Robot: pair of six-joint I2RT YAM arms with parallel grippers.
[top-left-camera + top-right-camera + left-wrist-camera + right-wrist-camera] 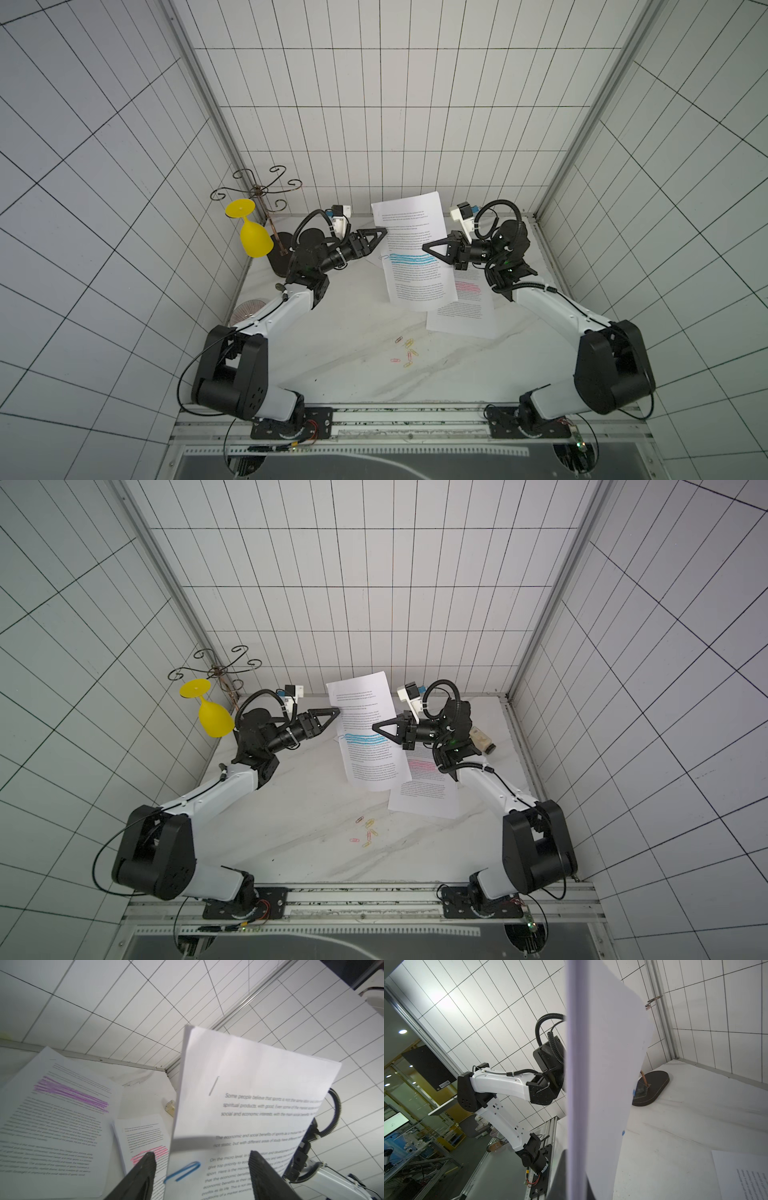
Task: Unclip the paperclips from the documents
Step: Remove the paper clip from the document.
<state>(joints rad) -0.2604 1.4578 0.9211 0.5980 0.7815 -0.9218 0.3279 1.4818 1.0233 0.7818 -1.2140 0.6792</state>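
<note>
Text on the raised blue-band sheaf [409,232] read "Some people believe that sports" and "On the micro level". You had three documents: that one pinched aloft in the closed right gripper [427,248], the pink-band [461,311] and purple-band [52,1115] ones flat on the table [332,374]. Your left gripper [200,1159] stood open and empty, a finger either side of one blue clip [182,1169] on the raised sheaf's edge, with roughly seven loose clips [406,351] mid-table.

The documents [415,282] are thin white paper, smooth and matt. The paperclips [411,354] are thin wire with coloured coats. The table [332,374] looks like smooth white marble. The wine glass [255,243] looks like yellow plastic; its rack [261,190] is dark metal wire.
</note>
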